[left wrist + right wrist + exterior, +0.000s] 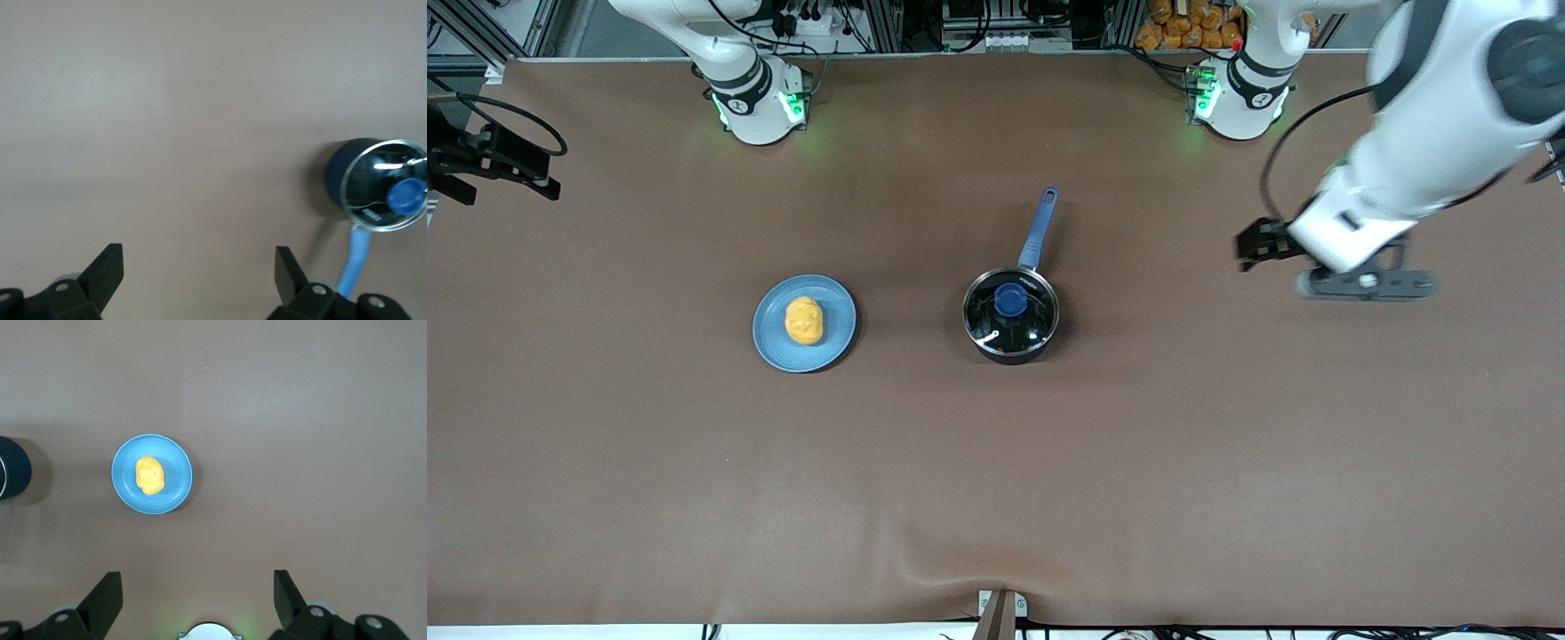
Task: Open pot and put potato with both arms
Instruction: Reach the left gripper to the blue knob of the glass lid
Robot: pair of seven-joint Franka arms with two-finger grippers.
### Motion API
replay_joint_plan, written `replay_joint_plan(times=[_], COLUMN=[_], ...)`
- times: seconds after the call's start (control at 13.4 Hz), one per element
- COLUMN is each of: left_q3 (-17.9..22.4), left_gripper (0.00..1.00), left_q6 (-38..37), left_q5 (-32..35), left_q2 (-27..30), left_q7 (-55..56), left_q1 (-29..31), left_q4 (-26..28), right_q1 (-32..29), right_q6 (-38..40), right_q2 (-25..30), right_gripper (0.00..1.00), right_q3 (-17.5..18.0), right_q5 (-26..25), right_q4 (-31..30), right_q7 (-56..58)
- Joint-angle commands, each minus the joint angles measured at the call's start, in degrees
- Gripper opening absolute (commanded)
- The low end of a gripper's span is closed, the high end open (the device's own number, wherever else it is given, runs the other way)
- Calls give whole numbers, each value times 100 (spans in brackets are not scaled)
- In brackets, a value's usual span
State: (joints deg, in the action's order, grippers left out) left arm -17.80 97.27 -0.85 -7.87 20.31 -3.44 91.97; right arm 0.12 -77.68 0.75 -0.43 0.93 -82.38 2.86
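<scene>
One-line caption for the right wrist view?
Open right hand high above a potato on a blue plate.

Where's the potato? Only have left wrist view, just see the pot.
Observer: The potato lies on a blue plate, beside the pot toward the right arm's end.
Operator: Right gripper on it?
Observer: No. Right gripper is open, empty, high over that end of the table.
Operator: Where's mine from the pot?
Observer: Left gripper is open over bare table, toward the left arm's end from the pot.
</scene>
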Motion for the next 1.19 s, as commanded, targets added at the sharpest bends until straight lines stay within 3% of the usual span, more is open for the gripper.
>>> replay_joint_plan(times=[0.0, 0.37, 0.67, 1.12], left_q3=[-74, -74, -74, -74], left_gripper=[100, 100, 100, 100], left_q6=[413, 1056, 1241, 2093], left_q5=[76, 339, 831, 885], left_q2=[-469, -1102, -1497, -2271], left_q7=[936, 2635, 2881, 2935], left_q1=[-576, -1667, -2379, -2766], left_q4=[-136, -153, -162, -162], right_q1=[-65, -74, -127, -118], right_q6=[16, 7, 25, 25], right_q2=[101, 92, 92, 83], right_gripper=[100, 100, 100, 100], right_q3=[17, 17, 17, 17], right_q5=[74, 145, 145, 153], right_q4=[-94, -94, -94, -94], right_q7=[75, 75, 75, 75])
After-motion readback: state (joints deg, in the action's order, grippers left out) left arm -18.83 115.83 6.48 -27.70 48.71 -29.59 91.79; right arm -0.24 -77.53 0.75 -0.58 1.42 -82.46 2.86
